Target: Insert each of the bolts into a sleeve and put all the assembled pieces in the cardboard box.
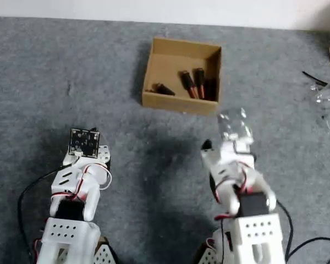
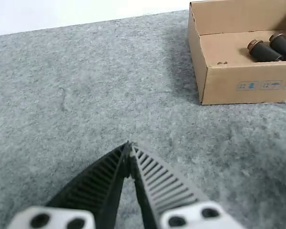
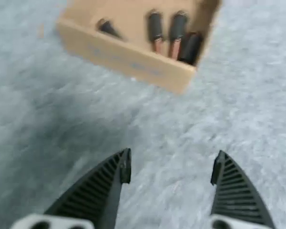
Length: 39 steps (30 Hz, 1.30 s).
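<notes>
Right gripper (image 3: 173, 160), jaws apart, over grey mat (image 3: 62, 119), cardboard box (image 3: 124, 57) holding dark pieces (image 3: 155, 26)

No words or numbers were legible anywhere. The cardboard box (image 2: 214, 81) carried a row of small blue symbols (image 2: 266, 85) printed on its outer side wall, at right of centre in the left wrist frame, too small to make out. In the right wrist view, upper centre, the box wall showed faint bluish marks (image 3: 121, 53), blurred and unreadable.

Open brown cardboard box (image 2: 238, 86): one side cut off, left wrist view. Dark cylindrical sleeved bolts (image 3: 155, 26) inside: blurred, right wrist view. Right gripper (image 1: 232, 122): smeared, high view.
</notes>
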Available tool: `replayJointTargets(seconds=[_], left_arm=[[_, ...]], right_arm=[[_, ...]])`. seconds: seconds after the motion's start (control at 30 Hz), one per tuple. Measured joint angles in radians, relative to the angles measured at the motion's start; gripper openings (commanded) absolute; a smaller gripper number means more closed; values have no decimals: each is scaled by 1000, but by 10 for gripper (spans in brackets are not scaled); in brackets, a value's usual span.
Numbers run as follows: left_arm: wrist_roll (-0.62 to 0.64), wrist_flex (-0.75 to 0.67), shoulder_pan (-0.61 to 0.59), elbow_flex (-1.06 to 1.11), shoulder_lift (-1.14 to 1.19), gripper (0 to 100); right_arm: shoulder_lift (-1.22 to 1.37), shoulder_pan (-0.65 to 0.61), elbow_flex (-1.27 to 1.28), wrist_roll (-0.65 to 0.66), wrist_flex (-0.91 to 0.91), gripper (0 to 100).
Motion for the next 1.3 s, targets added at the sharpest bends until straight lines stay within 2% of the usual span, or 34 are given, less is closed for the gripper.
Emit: replayJointTargets(seconds=[0.13, 0.27, 0.4, 0.67, 0.87, 0.97, 1.13, 1.3], left_arm=[[0, 0, 0, 0, 0, 11], [0, 0, 0, 0, 0, 11], [0, 0, 0, 0, 0, 11], [0, 0, 0, 0, 0, 11], [0, 3, 0, 6, 0, 11], [0, 89, 2, 6, 0, 11], [0, 316, 5, 6, 0, 9], [0, 407, 3, 6, 0, 6]], right_arm=[[-178, 41, 302, -2, -219, 245], [-354, 52, 384, -2, -247, 245], [-456, 71, 387, -2, -103, 245], [-502, 75, 387, -2, 307, 245], [-503, 75, 387, -2, 454, 245], [-503, 75, 387, -2, 477, 245], [-503, 75, 387, -2, 482, 245], [-503, 75, 387, -2, 482, 245]])
